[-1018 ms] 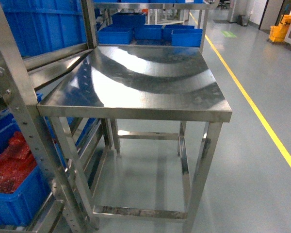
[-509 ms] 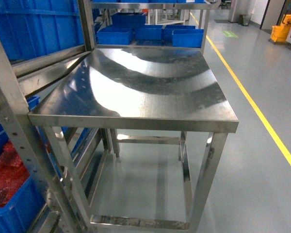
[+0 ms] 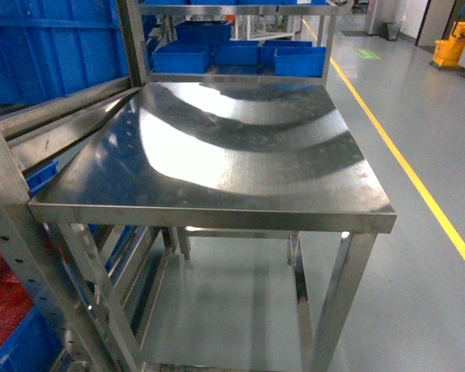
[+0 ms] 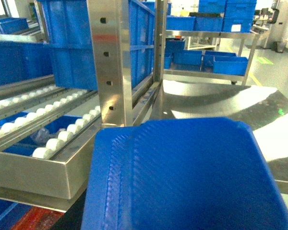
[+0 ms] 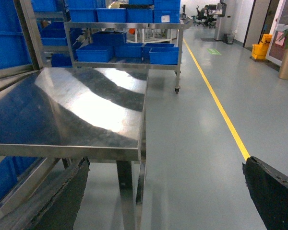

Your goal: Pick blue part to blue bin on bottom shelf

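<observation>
Facing the steel counter (image 3: pixel 217 155), our left pincer closed on a blue part (image 4: pixel 182 177), right pincer (image 5: pixel 163 201) released, we should lower toward the rack's roller tracks (image 4: pixel 43 139) slowly.

Grey glossy floor (image 3: pixel 418 101) with 1 yellow line (image 3: pixel 407 170); steel table (image 3: pixel 232 163); possibly a mop bucket (image 3: pixel 448 48).

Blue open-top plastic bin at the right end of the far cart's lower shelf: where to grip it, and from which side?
Probably the top rim of the blue open-top plastic bin, on its near wall, with one of the jaws inside and one outside: the open top leaves that thin edge free. Come from the aisle side by the yellow floor line, since the stainless-steel table blocks the straight path.
</observation>
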Robot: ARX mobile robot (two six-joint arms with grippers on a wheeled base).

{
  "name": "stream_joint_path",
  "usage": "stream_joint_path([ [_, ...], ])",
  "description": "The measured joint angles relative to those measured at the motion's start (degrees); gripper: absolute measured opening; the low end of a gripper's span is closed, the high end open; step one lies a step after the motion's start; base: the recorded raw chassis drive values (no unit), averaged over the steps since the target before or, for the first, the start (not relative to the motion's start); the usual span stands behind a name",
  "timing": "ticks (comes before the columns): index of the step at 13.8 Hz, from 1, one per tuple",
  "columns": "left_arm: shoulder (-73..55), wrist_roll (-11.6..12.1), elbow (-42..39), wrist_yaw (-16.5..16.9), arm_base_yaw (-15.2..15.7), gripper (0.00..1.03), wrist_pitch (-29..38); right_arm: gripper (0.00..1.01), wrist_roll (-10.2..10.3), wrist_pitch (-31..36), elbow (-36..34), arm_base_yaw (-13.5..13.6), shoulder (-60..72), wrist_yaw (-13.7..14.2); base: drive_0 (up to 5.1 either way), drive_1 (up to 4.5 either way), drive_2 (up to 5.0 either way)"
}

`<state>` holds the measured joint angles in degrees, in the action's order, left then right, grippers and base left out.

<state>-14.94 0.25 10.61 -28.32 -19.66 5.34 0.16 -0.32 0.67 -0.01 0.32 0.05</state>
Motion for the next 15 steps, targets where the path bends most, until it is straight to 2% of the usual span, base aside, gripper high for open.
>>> stream_joint_path([
  [8, 0.00, 0.00, 0.00, -0.17, -0.02, 0.44, -0.31, 0.98, 0.00, -0.02, 0.00, 0.00, 0.00, -0.04, -4.9, 3.36, 1.4],
  [15, 0.04, 0.00, 0.00, -0.20, -0.02, 0.44, -0.22, 0.98, 0.00, 0.00, 0.00, 0.00, 0.00, -0.04, -4.9, 2.45, 2.5],
])
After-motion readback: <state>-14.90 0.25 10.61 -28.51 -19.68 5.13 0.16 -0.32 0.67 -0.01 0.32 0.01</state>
